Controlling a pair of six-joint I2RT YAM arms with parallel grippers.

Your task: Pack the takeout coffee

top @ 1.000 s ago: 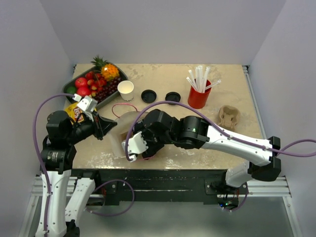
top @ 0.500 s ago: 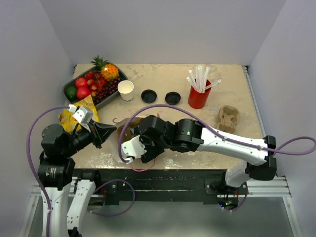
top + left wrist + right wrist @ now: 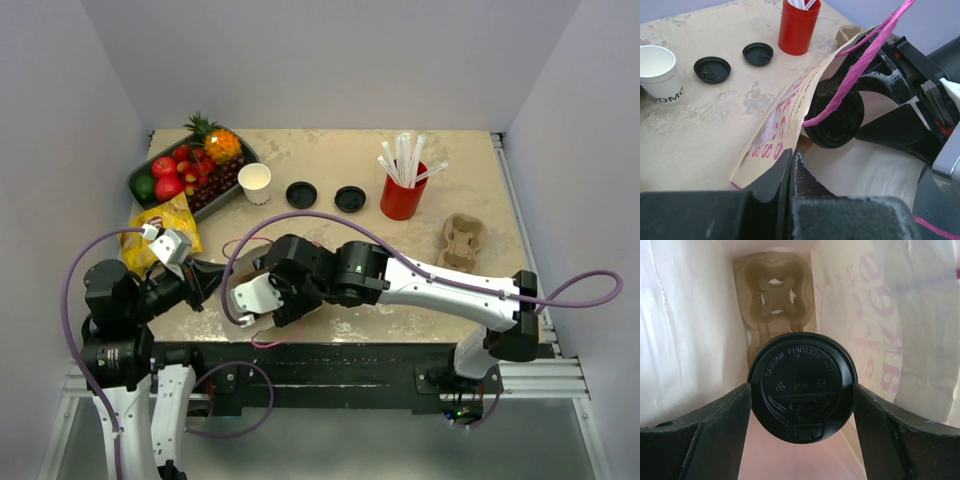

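Two pincers nearer table (image 3: 450,180) edge than before: left pincer (image 3: 791,157) pinching bag (image 3: 772,137), right pincer (image 3: 801,390) clamping lidded cup (image 3: 802,372)

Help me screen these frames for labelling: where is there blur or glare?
Top external: even, sharp, soft shadows only. Left wrist: the left gripper and pink handle are blurred up close, the paper cup crisp. Right wrist: black lid lettering sharp, paper bag walls glow washed-out.

Three black lids (image 3: 301,194) (image 3: 350,198) (image 3: 802,385), two pulp carriers (image 3: 463,240) (image 3: 775,300), one white cup (image 3: 254,180), one red cup (image 3: 402,200), one paper bag (image 3: 772,130).
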